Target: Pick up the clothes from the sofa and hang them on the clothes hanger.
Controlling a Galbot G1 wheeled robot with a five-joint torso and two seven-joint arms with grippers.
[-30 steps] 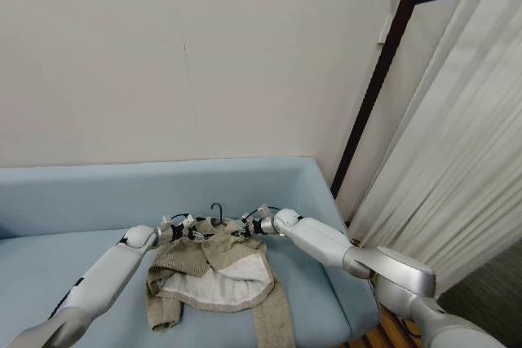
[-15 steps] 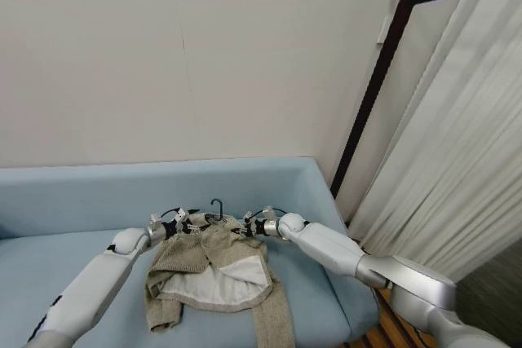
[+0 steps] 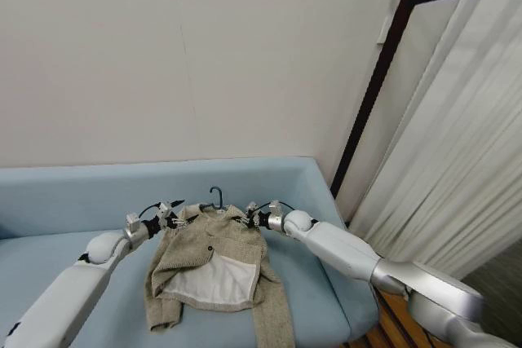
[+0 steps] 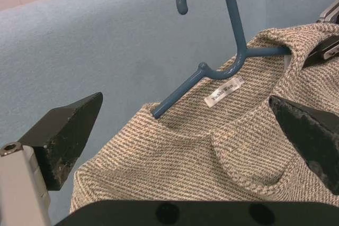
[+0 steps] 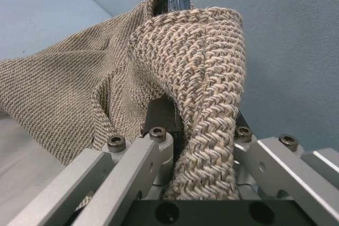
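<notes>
Blue sofa [image 3: 73, 193] beneath sweater [image 3: 208, 246] on hanger [image 3: 216, 196], right gripper [image 3: 254, 217] fingers [image 5: 161, 116] pinching its shoulder, left gripper [image 3: 169, 213] fingers [image 4: 69, 133] spread.

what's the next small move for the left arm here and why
Probably shut the left claw on its shoulder of the beige knitted sweater. It stands open around that shoulder, while the right claw is clamped on the other one. Holding both shoulders should lift the sweater and its blue plastic hanger level off the light blue sofa.

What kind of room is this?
Probably a living room: there's a blue sofa against a wall, a clothes rack beside a white curtain, and a sweater on a hanger.
</notes>
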